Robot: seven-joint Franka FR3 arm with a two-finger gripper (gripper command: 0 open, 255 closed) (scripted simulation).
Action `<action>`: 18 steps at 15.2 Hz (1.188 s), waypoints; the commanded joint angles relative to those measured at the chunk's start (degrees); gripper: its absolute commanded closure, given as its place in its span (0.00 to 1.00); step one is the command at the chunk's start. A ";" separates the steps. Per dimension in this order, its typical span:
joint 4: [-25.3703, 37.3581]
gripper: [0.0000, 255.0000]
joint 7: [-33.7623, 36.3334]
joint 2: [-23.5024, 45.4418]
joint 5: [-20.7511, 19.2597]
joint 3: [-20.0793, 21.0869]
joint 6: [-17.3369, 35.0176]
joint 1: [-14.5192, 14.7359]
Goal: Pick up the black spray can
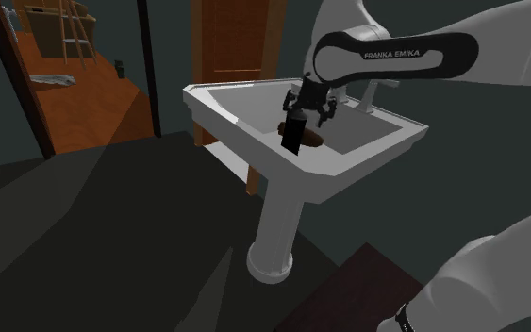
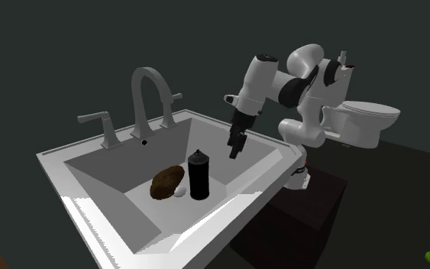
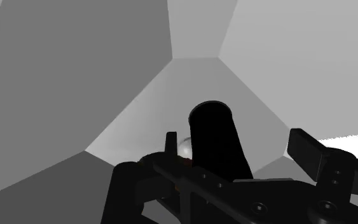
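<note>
A black spray can (image 2: 198, 176) stands upright on the floor of a white pedestal sink (image 2: 228, 222). My gripper (image 2: 234, 149) hangs over the basin, above the can and toward the second exterior view's right, not touching it. In the wrist view the can (image 3: 215, 143) shows ahead between the fingers (image 3: 308, 149), which stand apart; the gripper (image 3: 234, 141) is open with nothing held. In the shoulder view the gripper (image 1: 294, 137) hangs over the sink (image 1: 254, 99) and the can shows just below it.
A brown lump (image 2: 167, 182) and a small white thing (image 2: 180, 192) lie beside the can. A tall faucet (image 2: 148, 92) with side handles stands on the rim. A toilet (image 2: 366, 118) stands behind the arm. A wooden door (image 1: 230, 42) is behind the sink.
</note>
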 commanded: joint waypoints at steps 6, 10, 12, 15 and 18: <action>14.34 0.00 18.62 14.53 -8.52 1.34 -0.24 -2.68; 12.77 0.00 19.93 15.14 -9.15 1.14 1.80 -2.67; 11.41 0.00 20.43 15.26 -9.41 1.10 3.21 -2.71; 9.74 0.00 21.09 15.48 -9.79 1.04 5.01 -2.76; 9.83 1.00 21.08 15.55 -9.79 1.04 5.00 -2.76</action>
